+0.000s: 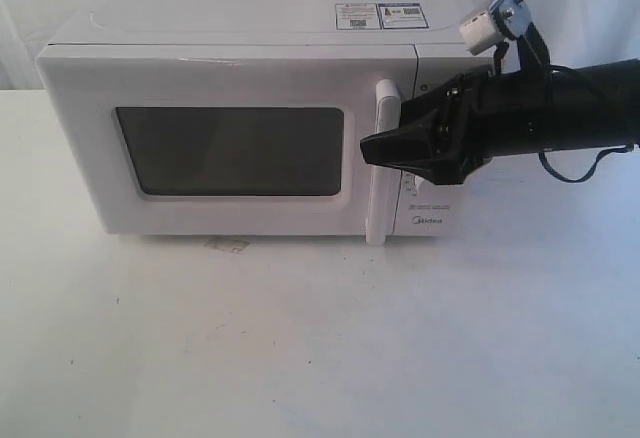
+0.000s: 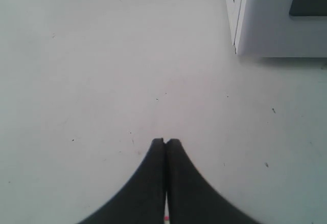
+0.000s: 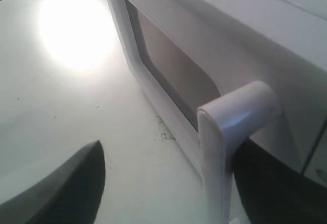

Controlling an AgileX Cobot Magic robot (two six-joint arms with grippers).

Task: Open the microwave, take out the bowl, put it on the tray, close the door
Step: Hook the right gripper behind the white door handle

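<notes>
Right gripper (image 1: 372,148) hovered at the handle (image 1: 381,213) of the shut door (image 1: 90,148); the microwave (image 1: 250,18) sat on the white surface (image 1: 300,338). From the left wrist, the left gripper (image 2: 165,143) was clenched, tips pressed together, near the microwave's corner. From the right wrist, the fingers (image 3: 66,183) were spread wide, straddling the handle without clamping it.

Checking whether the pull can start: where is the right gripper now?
Exterior view: the right gripper is at the door handle, right of the window. Its wrist view shows a finger on each side of it.
</notes>
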